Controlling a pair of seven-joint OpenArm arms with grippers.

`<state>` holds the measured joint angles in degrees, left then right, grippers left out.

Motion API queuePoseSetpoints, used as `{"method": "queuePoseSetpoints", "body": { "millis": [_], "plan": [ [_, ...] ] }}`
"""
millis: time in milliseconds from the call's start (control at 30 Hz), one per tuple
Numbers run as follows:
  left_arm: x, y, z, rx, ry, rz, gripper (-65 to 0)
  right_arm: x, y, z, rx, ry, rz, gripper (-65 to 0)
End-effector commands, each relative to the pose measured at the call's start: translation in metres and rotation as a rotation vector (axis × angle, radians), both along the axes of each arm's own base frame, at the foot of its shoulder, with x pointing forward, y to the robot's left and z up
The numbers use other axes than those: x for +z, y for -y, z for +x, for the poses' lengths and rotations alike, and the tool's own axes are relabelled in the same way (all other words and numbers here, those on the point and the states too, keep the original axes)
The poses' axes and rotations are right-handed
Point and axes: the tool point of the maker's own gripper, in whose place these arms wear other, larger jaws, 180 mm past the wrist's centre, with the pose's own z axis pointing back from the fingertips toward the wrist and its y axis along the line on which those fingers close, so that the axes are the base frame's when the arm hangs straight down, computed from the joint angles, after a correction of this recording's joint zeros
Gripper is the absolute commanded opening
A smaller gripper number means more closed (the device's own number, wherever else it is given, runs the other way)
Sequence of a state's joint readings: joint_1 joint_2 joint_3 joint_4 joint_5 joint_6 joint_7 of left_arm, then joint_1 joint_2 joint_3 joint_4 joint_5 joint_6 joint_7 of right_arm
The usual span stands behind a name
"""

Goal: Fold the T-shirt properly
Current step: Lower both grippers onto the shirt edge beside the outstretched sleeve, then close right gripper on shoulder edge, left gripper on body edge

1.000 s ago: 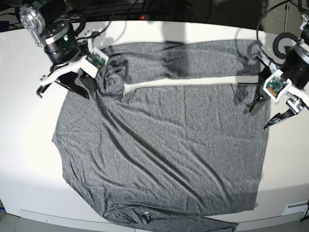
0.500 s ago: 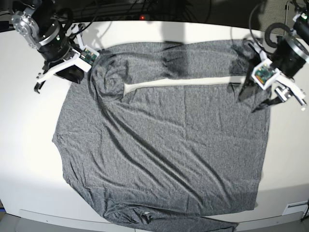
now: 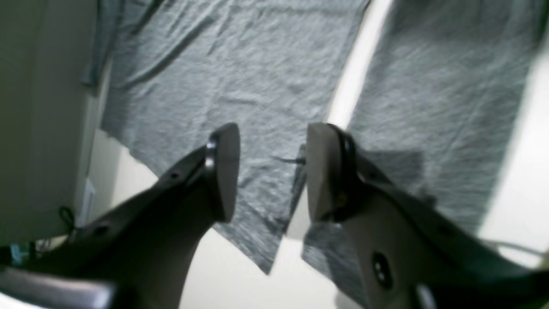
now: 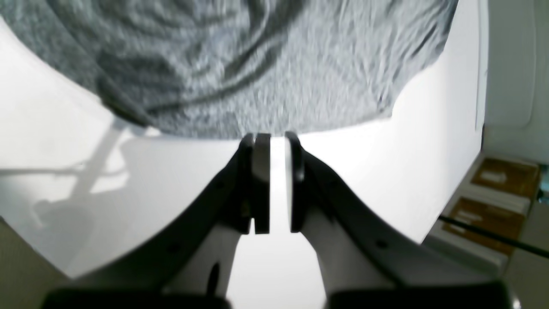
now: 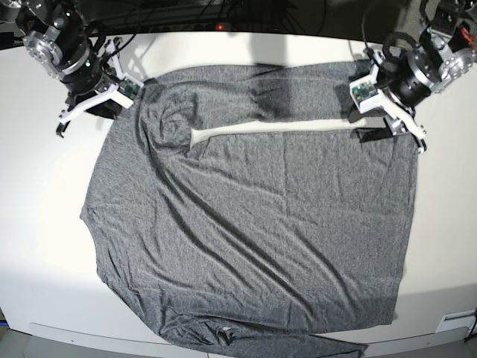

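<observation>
White tabletop [image 5: 45, 216], smooth, fills the base view. T-shirt [image 5: 253, 224], heather-grey soft knit, creased in long diagonal wrinkles, lies spread flat across the centre; a narrow strip of table shows between body and folded sleeve along the top. Right gripper [image 5: 93, 112] sits upper left, just off the shirt's corner. Left gripper [image 5: 387, 123] sits upper right, over the shirt's top edge.

Left wrist view: dark curved fingers [image 3: 223, 171] spread apart, nothing between them; grey knit and the white strip lie below.

Right wrist view: fingers [image 4: 261, 184] nearly pressed together, a thin slit left, holding nothing; the shirt's edge lies just beyond the tips, bare table beneath.
</observation>
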<state>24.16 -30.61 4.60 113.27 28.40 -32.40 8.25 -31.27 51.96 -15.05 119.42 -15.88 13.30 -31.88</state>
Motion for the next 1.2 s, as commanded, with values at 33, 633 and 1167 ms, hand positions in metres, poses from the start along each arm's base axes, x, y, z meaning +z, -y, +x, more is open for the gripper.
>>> {"method": "queuePoseSetpoints", "body": {
  "millis": [33, 633, 1167],
  "plan": [
    [0.003, -0.013, 0.017, 0.013, 0.038, 0.032, -40.0, 0.009, 0.008, 0.008, -0.022, 0.029, -0.034, -57.3],
    [-0.051, -0.109, 0.042, 0.056, -0.074, 0.174, -31.7, 0.029, 0.018, 0.030, -0.120, 0.151, -0.012, -29.8],
    [-0.108, -0.135, 0.012, 0.154, -0.234, 0.191, -36.1, 0.032, 0.019, 0.032, -0.134, 0.169, -0.005, -29.8]
  ]
}}
